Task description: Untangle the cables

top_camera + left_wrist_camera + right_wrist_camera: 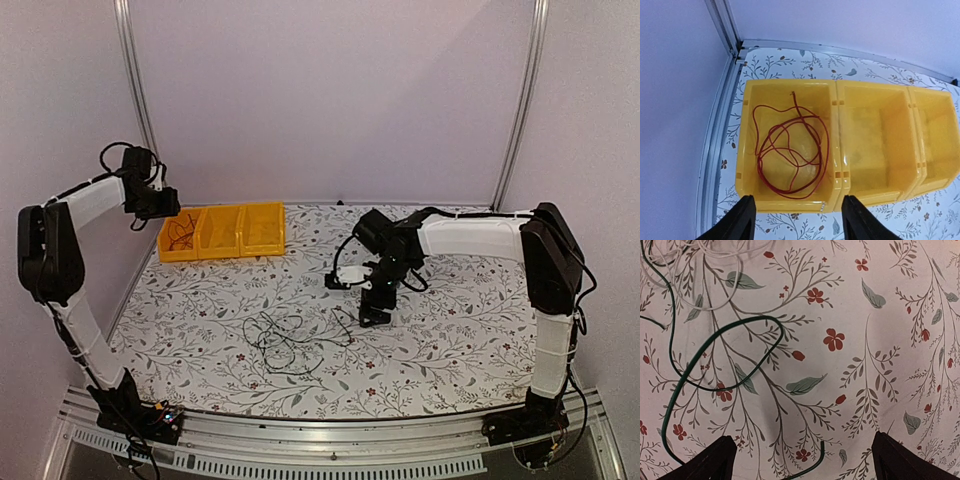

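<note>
A red cable lies coiled in the leftmost of three yellow bins; it also shows in the top view. My left gripper is open and empty, hovering above that bin's near rim. A loose tangle of thin dark cables lies on the floral table near the front. My right gripper hovers just right of the tangle, open and empty. Below it lie a dark green cable loop and a pale cable. The green cable's free end lies between the fingers, untouched.
The middle bin and right bin hold nothing visible. The bins stand at the table's back left by the metal frame rail. Walls close off the back and sides.
</note>
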